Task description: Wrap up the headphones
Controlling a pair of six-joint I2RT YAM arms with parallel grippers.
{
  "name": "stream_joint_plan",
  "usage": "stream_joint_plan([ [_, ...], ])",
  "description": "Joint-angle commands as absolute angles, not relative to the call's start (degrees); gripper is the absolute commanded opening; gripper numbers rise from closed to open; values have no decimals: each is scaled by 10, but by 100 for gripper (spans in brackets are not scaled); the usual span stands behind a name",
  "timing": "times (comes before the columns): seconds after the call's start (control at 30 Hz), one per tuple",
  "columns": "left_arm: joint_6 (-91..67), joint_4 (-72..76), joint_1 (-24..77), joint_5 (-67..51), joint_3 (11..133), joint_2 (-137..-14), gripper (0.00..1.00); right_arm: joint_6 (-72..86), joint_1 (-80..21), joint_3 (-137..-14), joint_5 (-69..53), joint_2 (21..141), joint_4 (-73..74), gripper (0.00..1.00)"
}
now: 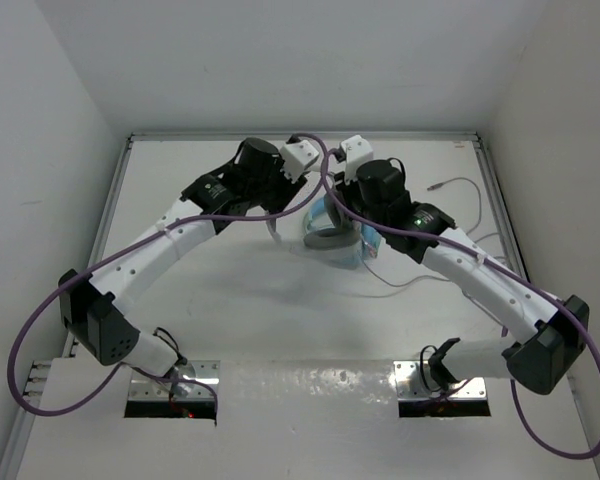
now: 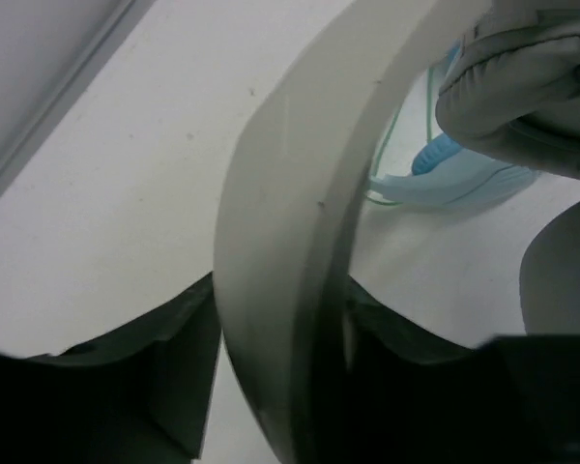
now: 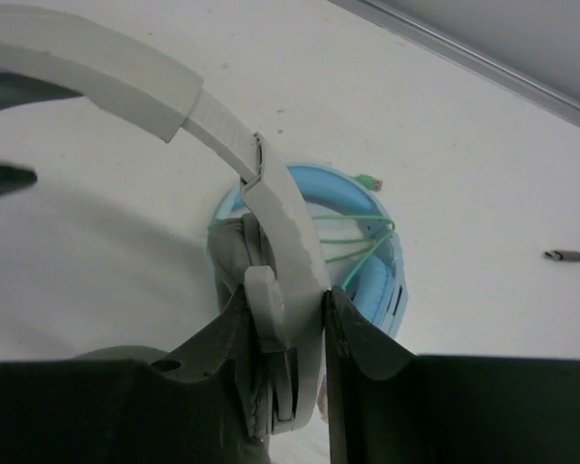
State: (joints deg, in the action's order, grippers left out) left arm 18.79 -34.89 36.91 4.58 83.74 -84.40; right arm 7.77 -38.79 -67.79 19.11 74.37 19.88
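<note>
The white headphones (image 1: 325,232) hang well above the table between my two arms. In the left wrist view the white headband (image 2: 280,242) runs between the dark fingers (image 2: 155,367), and my left gripper (image 2: 280,329) is closing on it, with a grey ear pad (image 2: 522,87) at the upper right. My right gripper (image 3: 285,329) is shut on the white arm (image 3: 290,251) that carries the grey ear pad (image 3: 230,261). From there the headband (image 3: 106,72) arcs up to the left. The thin grey cable (image 1: 467,183) trails over the table to the right, and its plug (image 3: 565,255) lies flat.
Light blue headphones (image 3: 367,208) wound with a green cable (image 3: 358,242) lie on the table right under the white pair. They also show in the left wrist view (image 2: 464,179) and the top view (image 1: 352,255). White walls close in the table on the left, back and right.
</note>
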Motion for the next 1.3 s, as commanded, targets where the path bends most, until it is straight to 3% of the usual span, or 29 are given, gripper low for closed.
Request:
stream_joint_plan([
  [0.0,185,-293,366,109,842,-815,41,87,-406,-727,142,740,127,0],
  [0.03,179,-294,366,110,844,-814,15,84,-406,-728,134,744,131,0],
  [0.1,170,-301,366,110,849,-816,0,72,-406,-731,118,746,138,0],
  [0.13,168,-305,366,107,852,-816,0,68,-406,-734,112,748,141,5],
  [0.17,165,-308,366,102,859,-815,0,61,-406,-740,106,747,148,40],
  [0.2,161,-315,365,93,862,-814,0,47,-406,-742,100,744,161,66],
  [0.27,149,-332,364,82,879,-811,0,34,-406,-731,104,714,163,99],
  [0.6,84,-429,247,-100,1059,-795,0,-2,-405,-570,139,456,119,99],
  [0.87,10,-464,177,-68,1240,-793,0,-167,-405,-422,81,539,64,99],
  [1.1,-27,-470,177,-69,1269,-788,0,-168,-405,-354,168,626,-162,99],
  [1.27,-24,-461,177,-76,1231,-787,0,-156,-405,-357,179,618,-159,98],
])
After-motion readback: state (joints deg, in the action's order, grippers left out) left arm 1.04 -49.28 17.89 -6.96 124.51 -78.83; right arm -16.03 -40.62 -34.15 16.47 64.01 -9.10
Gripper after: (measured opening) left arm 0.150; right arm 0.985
